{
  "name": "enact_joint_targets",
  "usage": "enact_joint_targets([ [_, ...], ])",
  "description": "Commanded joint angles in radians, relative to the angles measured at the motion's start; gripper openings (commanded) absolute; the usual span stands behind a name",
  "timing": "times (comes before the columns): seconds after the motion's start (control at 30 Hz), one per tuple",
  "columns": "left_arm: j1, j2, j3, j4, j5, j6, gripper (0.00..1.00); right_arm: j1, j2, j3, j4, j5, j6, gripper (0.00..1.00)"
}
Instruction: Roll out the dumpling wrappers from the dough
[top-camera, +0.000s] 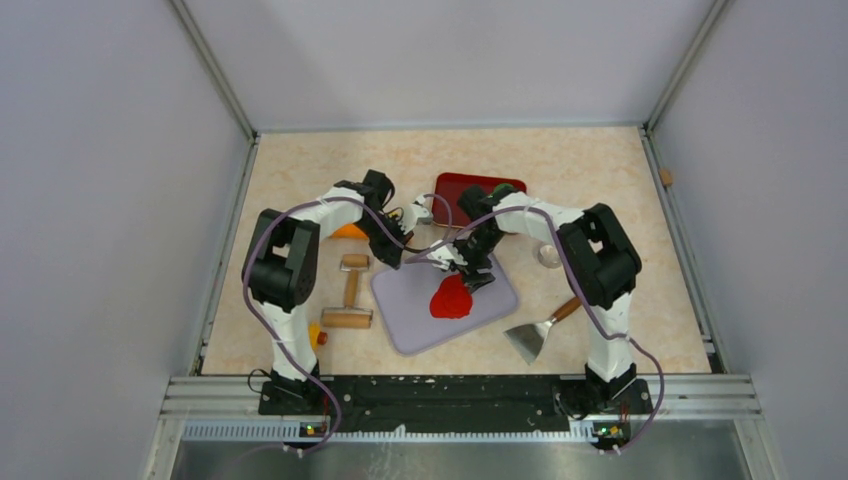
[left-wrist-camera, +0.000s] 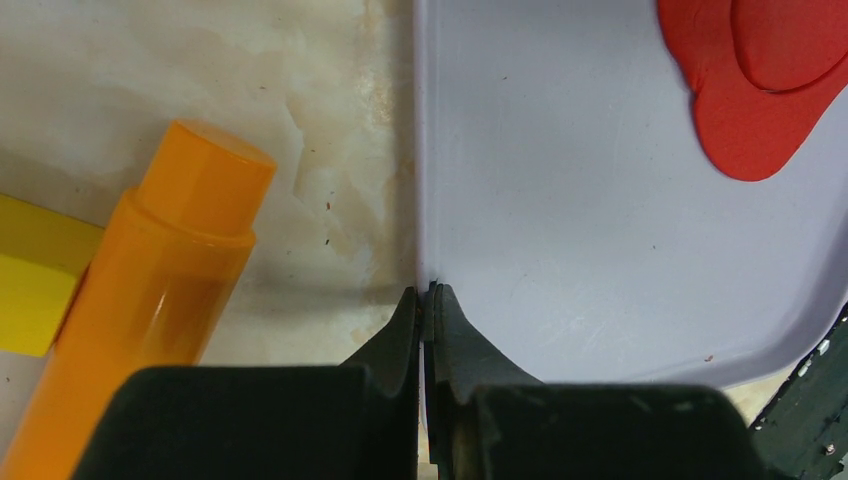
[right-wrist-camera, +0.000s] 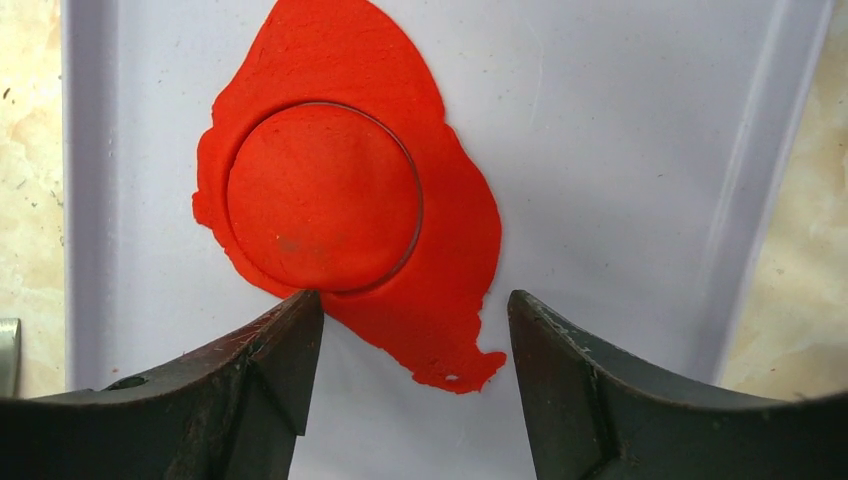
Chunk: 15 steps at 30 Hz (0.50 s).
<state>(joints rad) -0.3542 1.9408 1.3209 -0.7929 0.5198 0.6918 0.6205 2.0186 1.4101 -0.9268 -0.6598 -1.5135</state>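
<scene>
The dough (right-wrist-camera: 445, 255) lies rolled flat as a ragged red patch on the lilac board (right-wrist-camera: 620, 150). A circular cut marks out one round dumpling wrapper (right-wrist-camera: 322, 195), which sits inside the patch. My right gripper (right-wrist-camera: 415, 310) hovers open just over the patch's far tip, with one finger on each side and nothing held. From above, the dough (top-camera: 452, 297) lies mid-board and the right gripper (top-camera: 470, 270) is at its far edge. My left gripper (left-wrist-camera: 424, 295) is shut on the board's far rim (left-wrist-camera: 422, 200); from above, the left gripper (top-camera: 405, 255) is at the board's far-left corner.
A wooden rolling pin (top-camera: 349, 290) lies left of the board. A metal scraper (top-camera: 535, 335) lies to the right and a round cutter (top-camera: 549, 255) sits beyond it. A red tray (top-camera: 470, 188) stands behind. An orange cylinder (left-wrist-camera: 150, 290) and a yellow block (left-wrist-camera: 30, 290) lie beside the left gripper.
</scene>
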Motion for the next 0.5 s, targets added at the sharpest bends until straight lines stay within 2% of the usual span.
enact_joint_targets([
  [0.0,-0.006,0.025,0.047,0.014,0.060,0.016,0.00,0.017,0.045,0.001,0.014,0.083,0.063,0.66],
  [0.1,-0.006,0.031,0.055,0.014,0.063,0.015,0.00,0.018,0.040,-0.022,0.037,0.107,0.078,0.61],
  [0.27,-0.006,0.039,0.064,0.012,0.067,0.013,0.00,0.017,0.028,-0.052,0.052,0.128,0.080,0.44],
  [0.47,-0.006,0.046,0.074,0.013,0.072,0.010,0.00,0.018,0.001,-0.082,0.108,0.138,0.115,0.32],
])
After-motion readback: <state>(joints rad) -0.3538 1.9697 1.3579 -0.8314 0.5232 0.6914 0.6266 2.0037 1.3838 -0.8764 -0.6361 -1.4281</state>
